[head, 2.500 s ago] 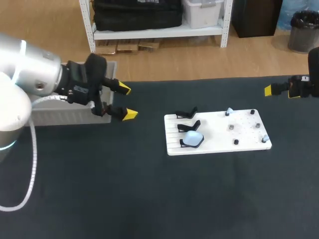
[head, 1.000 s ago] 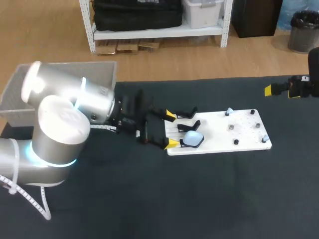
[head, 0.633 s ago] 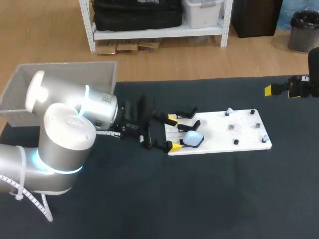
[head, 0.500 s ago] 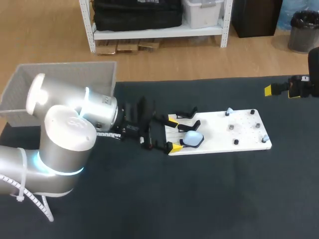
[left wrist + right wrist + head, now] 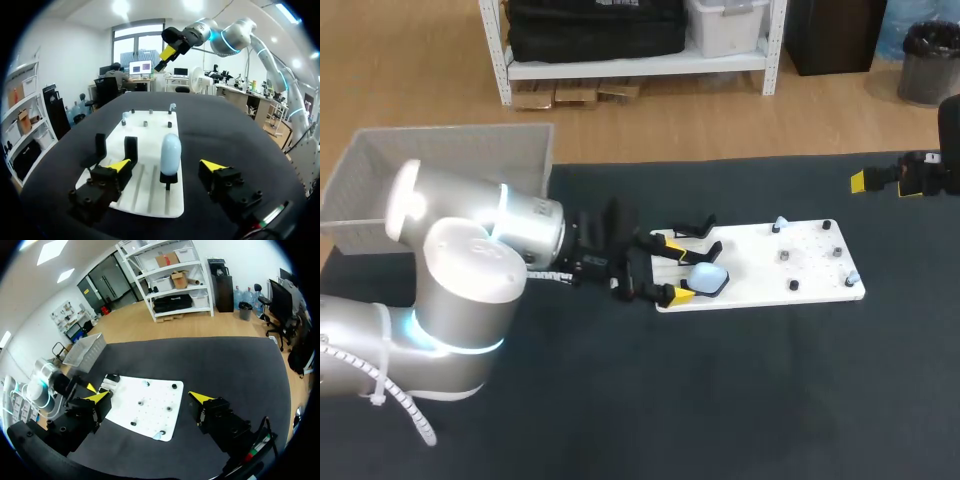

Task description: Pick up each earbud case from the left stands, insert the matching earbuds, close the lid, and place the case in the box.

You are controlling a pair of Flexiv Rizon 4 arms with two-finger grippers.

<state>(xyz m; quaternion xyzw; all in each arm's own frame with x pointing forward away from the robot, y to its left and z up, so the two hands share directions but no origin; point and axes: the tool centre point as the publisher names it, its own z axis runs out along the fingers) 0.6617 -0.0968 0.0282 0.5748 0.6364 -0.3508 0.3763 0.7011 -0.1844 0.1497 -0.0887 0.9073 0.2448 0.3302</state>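
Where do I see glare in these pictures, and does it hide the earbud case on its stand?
Head view: strong glare on the left arm's silver shell; the pale blue earbud case is not washed out. Left wrist view: a soft sheen on the case, outline clear against the white board. Right wrist view: board bright, pegs visible.

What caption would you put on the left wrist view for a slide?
Open left gripper faces the pale blue earbud case upright on its black stand on the white board.
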